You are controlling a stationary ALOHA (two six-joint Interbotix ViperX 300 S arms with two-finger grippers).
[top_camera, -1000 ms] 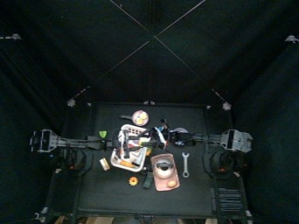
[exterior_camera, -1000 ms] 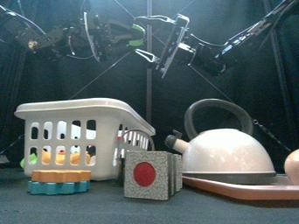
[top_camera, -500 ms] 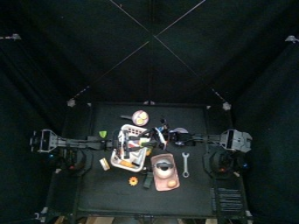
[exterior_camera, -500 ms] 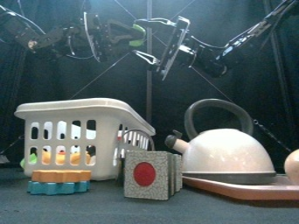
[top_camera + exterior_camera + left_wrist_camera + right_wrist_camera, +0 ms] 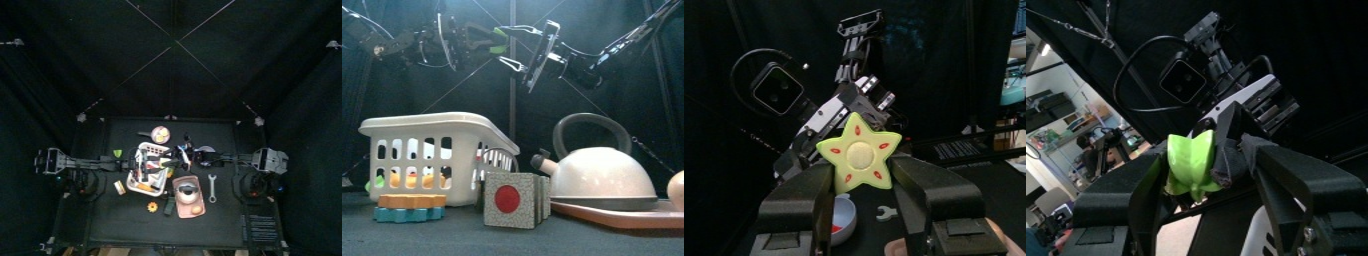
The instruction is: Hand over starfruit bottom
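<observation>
The lime-green, star-shaped plastic starfruit piece [image 5: 859,152], clamped aloft in the left tool [image 5: 862,200], looks light, rigid and slick; the spread, empty right tool [image 5: 1207,190] should pinch opposite ribs.

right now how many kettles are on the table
1. The kettle sits on the tray, right of the basket in the front view. Others could be hidden behind.

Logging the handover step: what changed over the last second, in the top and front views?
Almost nothing. The right gripper, jaws around the green starfruit piece held by the left gripper, seems to have narrowed slightly; no grip is visible yet. Both arms stayed raised above the table; basket, kettle and red-dot block stayed put.
</observation>
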